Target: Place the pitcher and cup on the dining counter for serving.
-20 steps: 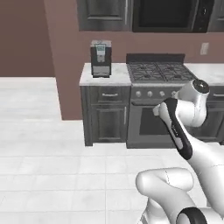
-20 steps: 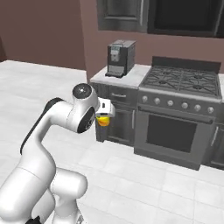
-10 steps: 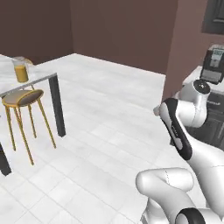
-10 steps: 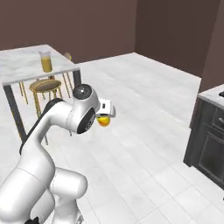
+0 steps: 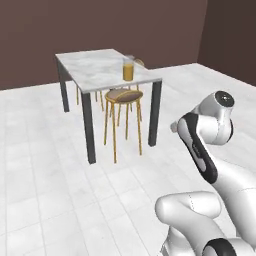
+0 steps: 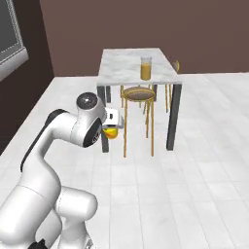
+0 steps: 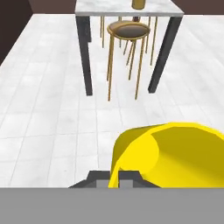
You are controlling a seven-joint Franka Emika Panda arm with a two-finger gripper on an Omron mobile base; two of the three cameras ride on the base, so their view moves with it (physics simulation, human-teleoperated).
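The small yellow-orange cup (image 7: 175, 153) fills the lower right of the hand view, its rim pinched by my shut gripper (image 7: 116, 177). In the right base view the cup (image 6: 112, 133) hangs under the hand, with the gripper (image 6: 113, 129) held close to my body above the floor. The pitcher (image 5: 128, 70), clear with orange liquid, stands upright near the front edge of the dining counter (image 5: 95, 67), a marble-topped table on dark legs. The pitcher (image 6: 146, 67) and the counter (image 6: 121, 63) lie well ahead of the cup. The pitcher's base (image 7: 139, 3) shows at the hand view's top edge.
A round wooden stool (image 5: 123, 95) on thin yellow legs stands tucked under the counter's near side, below the pitcher; a second stool shows behind it. White tiled floor (image 6: 194, 175) lies open between me and the counter. Dark brown walls stand behind.
The whole picture has shifted as the base turned and drove: the stove and cabinets are gone and the dining counter now sits ahead and nearer. The cup stays in the shut gripper.
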